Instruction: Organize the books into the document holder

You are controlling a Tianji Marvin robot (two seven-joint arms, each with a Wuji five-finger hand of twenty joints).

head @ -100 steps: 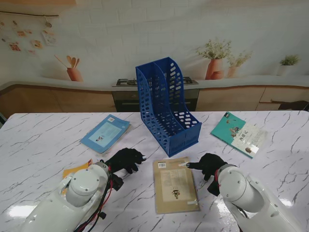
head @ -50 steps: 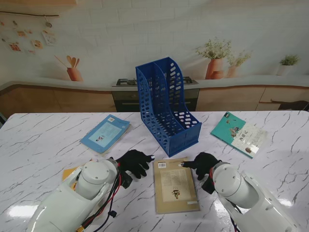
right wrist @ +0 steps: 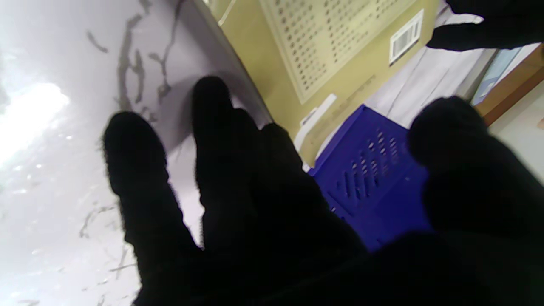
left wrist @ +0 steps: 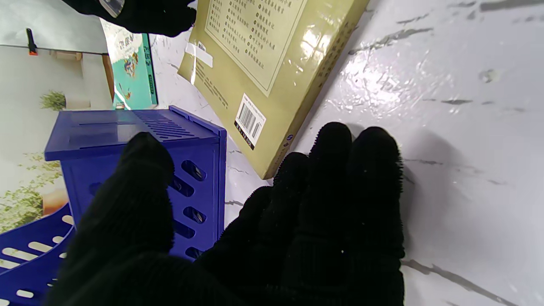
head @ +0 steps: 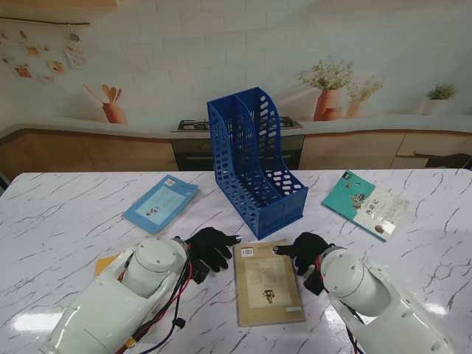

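My left hand (head: 209, 247) and right hand (head: 304, 251) flank the tan book (head: 268, 282) lying flat at lower centre, fingers spread and holding nothing. The blue document holder (head: 254, 159) stands at centre, just beyond the book.

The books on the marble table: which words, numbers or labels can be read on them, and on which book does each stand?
Olive-yellow book: white barcode label, digits too small; framed Chinese text too small to read.
Teal book: large Chinese title, blurred.
Light blue book: small white label, unreadable.
Orange book: mostly hidden by the left arm, no text visible.
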